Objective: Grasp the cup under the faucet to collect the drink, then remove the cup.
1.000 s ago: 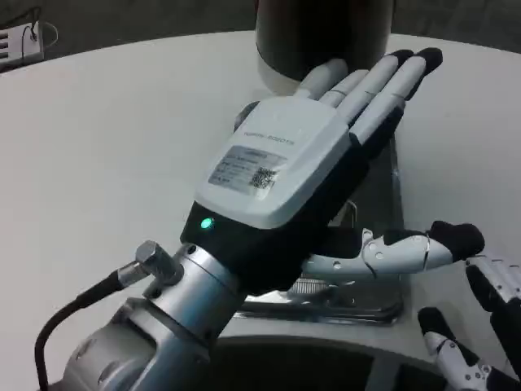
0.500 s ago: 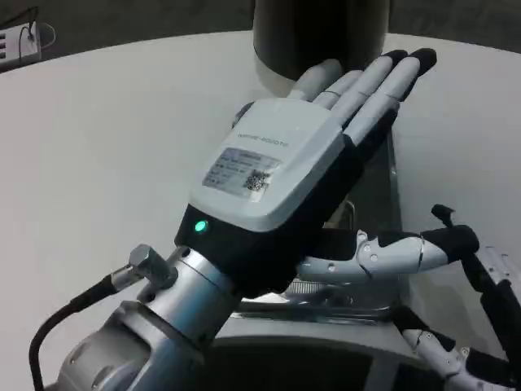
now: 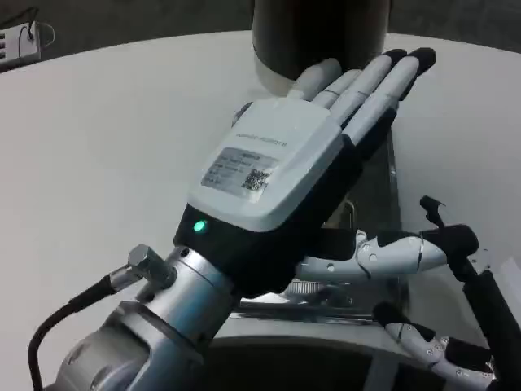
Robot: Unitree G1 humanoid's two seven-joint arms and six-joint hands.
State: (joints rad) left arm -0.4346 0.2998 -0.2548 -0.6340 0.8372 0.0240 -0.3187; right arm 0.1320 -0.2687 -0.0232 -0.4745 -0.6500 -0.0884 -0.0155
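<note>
1. Left hand (image 3: pixel 281 175) takes up most of the shot, fingers straight and pressed together, holding nothing, tips held high, short of the dark dispenser (image 3: pixel 321 32) at the back of the white bench (image 3: pixel 106 138).
2. Right hand (image 3: pixel 456 326) sits low at the right edge, fingers spread, empty.
3. Shiny drip tray (image 3: pixel 383 297) lies under the left hand.
4. Can't tell where the cup is, the hand hides that spot.

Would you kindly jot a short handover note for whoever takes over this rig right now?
Left hand: open, fingers straight, stretched over the metal tray toward the dark dispenser; holds nothing.
Right hand: low at the right edge, fingers apart, empty.
Cup: I cannot see it; the left hand covers the spot beneath the dispenser.
Done: nothing visible.
Left: grasp the cup, fill it, remove it.
</note>
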